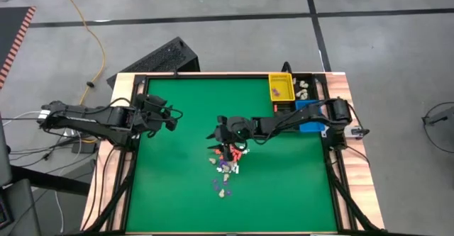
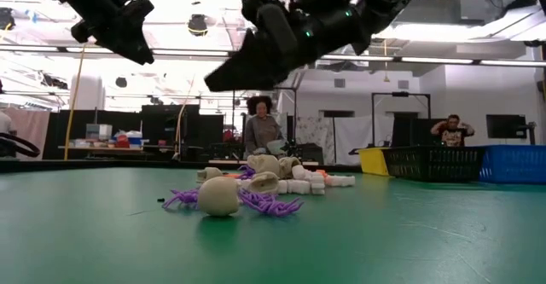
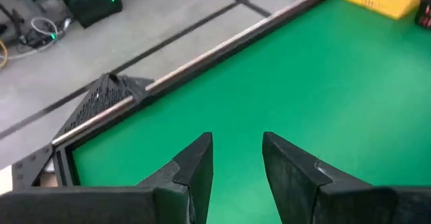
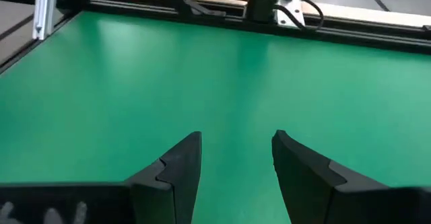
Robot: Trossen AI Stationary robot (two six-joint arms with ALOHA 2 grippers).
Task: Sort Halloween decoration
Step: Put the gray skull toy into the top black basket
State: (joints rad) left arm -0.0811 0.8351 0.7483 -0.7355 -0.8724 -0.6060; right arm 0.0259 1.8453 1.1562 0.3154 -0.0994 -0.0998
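Observation:
The Halloween decoration (image 1: 225,166) lies as a loose heap of cream-white, orange-red and purple trinkets on the green mat near the table's middle. In the low view a cream skull (image 2: 218,195) rests on the mat among purple spiders (image 2: 264,204). My right gripper (image 1: 215,132) hovers open above the mat just beyond the heap's far end, with nothing between its fingers (image 4: 180,165). Over the table's left part my left gripper (image 1: 172,118) waits, open and empty; its fingers (image 3: 199,160) stand apart above bare mat.
A yellow bin (image 1: 280,88), a blue bin (image 1: 309,115) and a black bin (image 1: 305,87) holding cream pieces stand at the far right. A black frame (image 1: 213,76) rims the mat. A black keyboard-like object (image 1: 157,59) lies beyond the far edge. People stand in the room behind.

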